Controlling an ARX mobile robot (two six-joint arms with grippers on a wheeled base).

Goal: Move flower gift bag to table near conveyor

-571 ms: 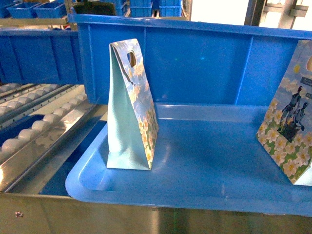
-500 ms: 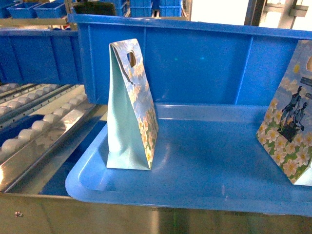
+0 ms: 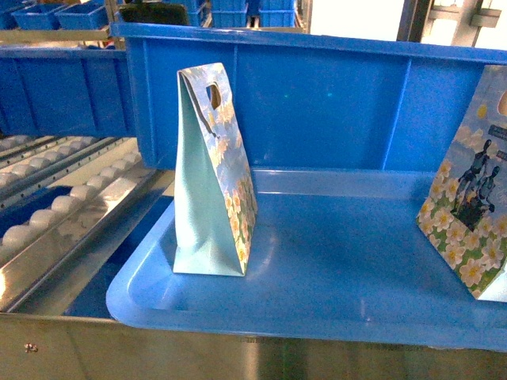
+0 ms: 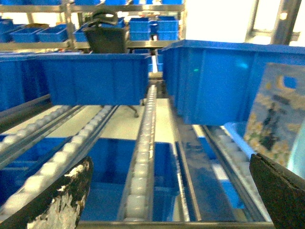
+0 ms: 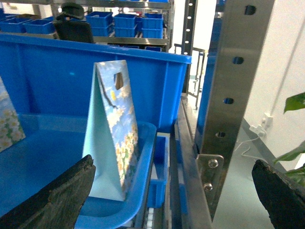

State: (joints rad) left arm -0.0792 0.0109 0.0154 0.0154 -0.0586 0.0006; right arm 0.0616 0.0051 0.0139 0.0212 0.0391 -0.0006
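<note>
My left gripper (image 4: 169, 191) and right gripper (image 5: 174, 191) both hang spread wide, holding nothing. One flower gift bag (image 3: 214, 174) stands upright in the blue tray (image 3: 333, 305), beside the roller conveyor (image 3: 63, 214); another (image 3: 474, 206) stands at right.

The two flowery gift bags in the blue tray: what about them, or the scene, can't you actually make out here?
- Right gift bag: cut off by the head view's right edge.
- Left gift bag: its contents can't be seen, since the top is folded shut.
- Bag print in the left wrist view: blurred.
- Table: in no view.
- Left gripper and right gripper: only dark fingertips show at the frame corners.
</note>
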